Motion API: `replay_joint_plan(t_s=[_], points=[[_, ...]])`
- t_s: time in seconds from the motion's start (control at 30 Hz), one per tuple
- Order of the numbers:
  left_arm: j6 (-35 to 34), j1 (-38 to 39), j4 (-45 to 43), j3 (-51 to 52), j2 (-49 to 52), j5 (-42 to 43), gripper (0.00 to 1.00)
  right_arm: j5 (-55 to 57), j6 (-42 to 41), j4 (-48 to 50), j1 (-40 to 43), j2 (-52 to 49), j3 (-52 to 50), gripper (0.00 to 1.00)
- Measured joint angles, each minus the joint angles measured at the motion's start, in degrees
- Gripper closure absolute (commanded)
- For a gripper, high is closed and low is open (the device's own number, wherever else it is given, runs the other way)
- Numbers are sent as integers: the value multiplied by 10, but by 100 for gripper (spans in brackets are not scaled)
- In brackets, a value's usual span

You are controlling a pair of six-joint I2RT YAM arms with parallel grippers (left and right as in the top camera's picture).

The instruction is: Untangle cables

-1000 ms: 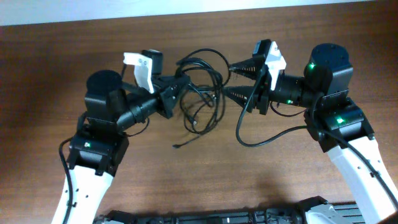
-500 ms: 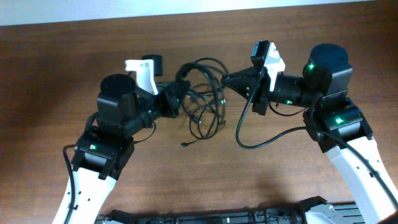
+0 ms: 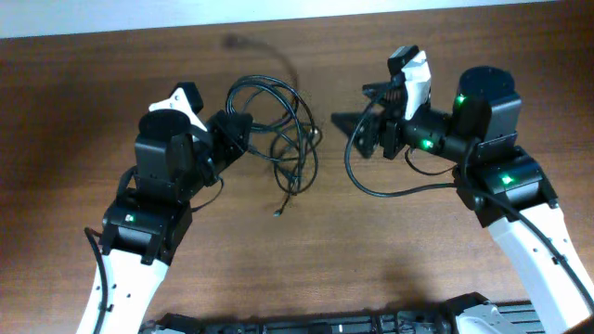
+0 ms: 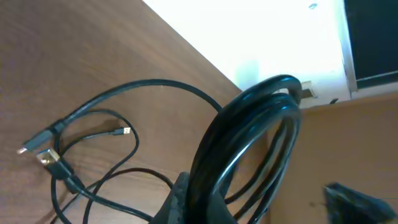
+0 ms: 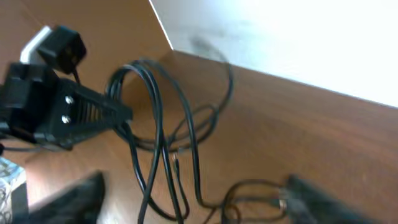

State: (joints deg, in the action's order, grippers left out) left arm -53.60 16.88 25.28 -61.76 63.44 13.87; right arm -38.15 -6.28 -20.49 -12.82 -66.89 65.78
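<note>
- Your left gripper [image 3: 234, 132] is pinched on the cables [image 3: 292, 130] at the left edge of the bunch. In the left wrist view several strands rise from its fingers in one thick arc, so you probably hold more than one cord.
- The cables hang in the air from your left gripper, between the two arms, in overlapping loops. One loose plug end [image 3: 278, 212] trails toward the near edge, clear of the tangle.
- Your right gripper [image 3: 360, 107] is spread wide and empty, just right of the bunch and not touching it.
- Bring the right gripper onto a single strand on the right side of the loops, not onto a crossing. Close only when one cord sits between the fingers.
- Draw the arms apart slowly and low. Watch the overhead view for a crossing that tightens; if one does, ease off and choose another strand.
- The gold-tipped plug [image 4: 125, 131] could snag inside a loop, so lead free ends out first.
- Steer clear of the right arm's own thick wire [image 3: 390, 193], which curves near the bunch.
</note>
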Motion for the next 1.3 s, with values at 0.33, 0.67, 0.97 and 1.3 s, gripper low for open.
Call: replay_joint_plan(t_s=[0.33, 0.67, 0.97, 1.3], points=[[86, 0, -135, 3, 0, 56, 100, -110, 117, -50, 0, 0, 0, 0], [237, 7, -173, 3, 0, 155, 100, -156, 153, 45, 0, 0, 0, 0], [370, 77, -184, 3, 0, 163, 100, -236, 152, 60, 0, 0, 0, 60], [374, 78, -304, 4, 0, 141, 100, -395, 180, 28, 0, -11, 0, 65]])
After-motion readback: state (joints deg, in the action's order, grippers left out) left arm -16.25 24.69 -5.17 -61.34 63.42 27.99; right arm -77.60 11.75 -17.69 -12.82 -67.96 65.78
